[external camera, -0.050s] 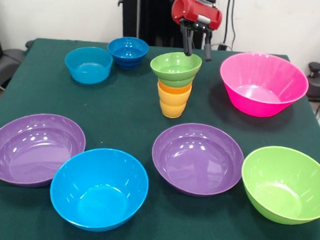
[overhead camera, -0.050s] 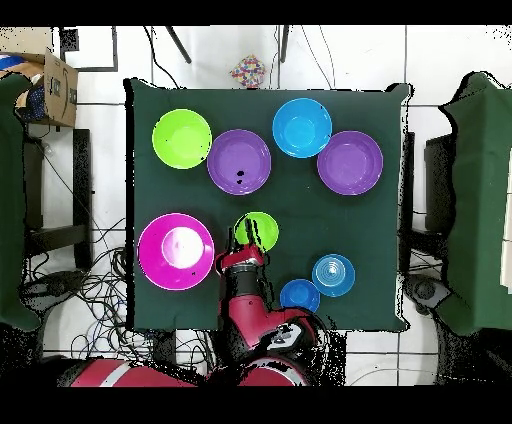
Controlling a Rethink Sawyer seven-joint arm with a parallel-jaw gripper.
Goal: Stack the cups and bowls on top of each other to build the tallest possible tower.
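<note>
The tower (external camera, -0.050s: 174, 84), a small green bowl (external camera, -0.050s: 176, 66) nested on two cups (external camera, -0.050s: 173, 100), is seen mid-table between the light blue bowl (external camera, -0.050s: 88, 64) and pink bowl (external camera, -0.050s: 263, 84). The gripper (external camera, -0.050s: 196, 49) is held just behind it, fingers parted and empty. Two purple bowls (external camera, -0.050s: 197, 158) are spread nearer the front.

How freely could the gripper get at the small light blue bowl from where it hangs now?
Probably freely: the gripper hangs open over the tower, and the light blue bowl sits uncovered beside the dark blue bowl.

Green bowl (external camera, -0.050s: 176, 66) tops orange cups (external camera, -0.050s: 173, 100); pink bowl (external camera, -0.050s: 263, 83) sits on dark-green cloth (external camera, -0.050s: 134, 105).
</note>
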